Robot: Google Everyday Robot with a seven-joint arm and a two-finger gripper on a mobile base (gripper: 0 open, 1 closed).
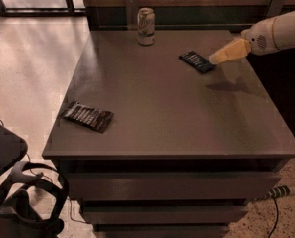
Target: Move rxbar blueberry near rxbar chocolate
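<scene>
The rxbar blueberry (pixel 196 62), a small dark navy wrapper, lies flat on the far right part of the table top (pixel 162 103). The rxbar chocolate (pixel 87 116), a larger brown-black wrapper with pale lettering, lies near the table's front left corner. My gripper (pixel 214 59), with yellowish fingers on a white arm reaching in from the right edge, hovers just right of the blueberry bar, its tip close to the bar's right end.
A pale drink can (pixel 146 26) stands upright at the back of the table, left of the blueberry bar. The table has drawers below its front edge. A black headset and cables (pixel 23 202) lie on the floor at the lower left.
</scene>
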